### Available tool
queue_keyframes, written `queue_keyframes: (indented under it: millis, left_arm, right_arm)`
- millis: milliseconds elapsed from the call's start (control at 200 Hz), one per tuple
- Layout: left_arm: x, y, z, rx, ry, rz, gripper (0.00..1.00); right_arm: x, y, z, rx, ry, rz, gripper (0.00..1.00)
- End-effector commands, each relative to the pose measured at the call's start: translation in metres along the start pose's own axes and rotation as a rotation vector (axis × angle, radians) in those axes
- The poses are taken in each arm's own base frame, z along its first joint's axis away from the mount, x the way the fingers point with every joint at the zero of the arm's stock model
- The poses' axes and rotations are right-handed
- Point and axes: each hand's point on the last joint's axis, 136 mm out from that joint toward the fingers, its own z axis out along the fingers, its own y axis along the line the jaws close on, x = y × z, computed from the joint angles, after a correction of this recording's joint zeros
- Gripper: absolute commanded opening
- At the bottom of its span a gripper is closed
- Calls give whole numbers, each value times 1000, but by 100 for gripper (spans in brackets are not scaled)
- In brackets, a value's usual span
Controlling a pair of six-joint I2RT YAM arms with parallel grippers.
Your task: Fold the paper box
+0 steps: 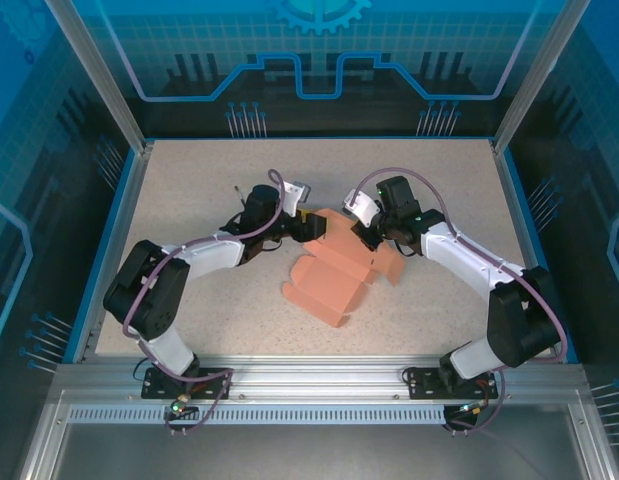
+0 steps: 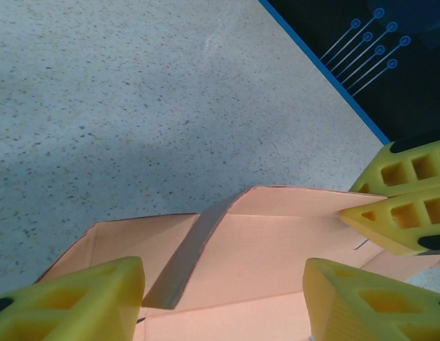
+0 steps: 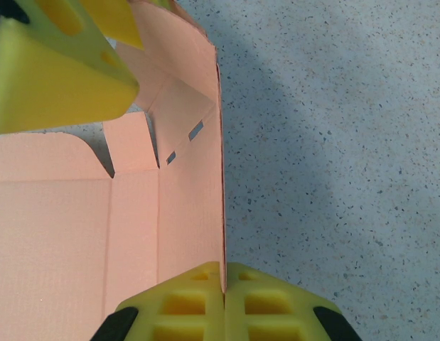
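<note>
The paper box [image 1: 334,275] is a salmon-orange sheet, partly folded, lying mid-table between the two arms. My right gripper [image 3: 224,288] is shut on the edge of one upright panel of the paper box [image 3: 77,234], at its far right side [image 1: 366,237]. My left gripper [image 2: 223,305] is open, its yellow fingers [image 2: 77,298] standing wide apart over the box's inner panels [image 2: 276,241] and a raised flap. It meets the box at the far left corner [image 1: 310,228]. The right gripper's fingertips [image 2: 404,206] pinch the panel in the left wrist view.
The speckled grey table [image 1: 209,190] has a blue border [image 2: 326,78] and aluminium frame posts at its corners. Bare tabletop lies to the right of the held panel [image 3: 333,156] and beyond the box [image 2: 134,106].
</note>
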Motion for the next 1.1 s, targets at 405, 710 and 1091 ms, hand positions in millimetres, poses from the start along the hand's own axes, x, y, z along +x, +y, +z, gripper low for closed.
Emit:
queue_keyframes:
  millis: [405, 710, 1091]
  left_arm:
    - [-10, -54, 13, 253, -47, -20, 51]
    - [-9, -50, 3, 216, -65, -6, 56]
    - [22, 0, -36, -18, -92, -2, 65]
  right_arm:
    - [-10, 1, -5, -32, -39, 48, 0]
    - [-9, 0, -7, -27, -42, 51, 0]
    - [-7, -5, -8, -15, -44, 63, 0]
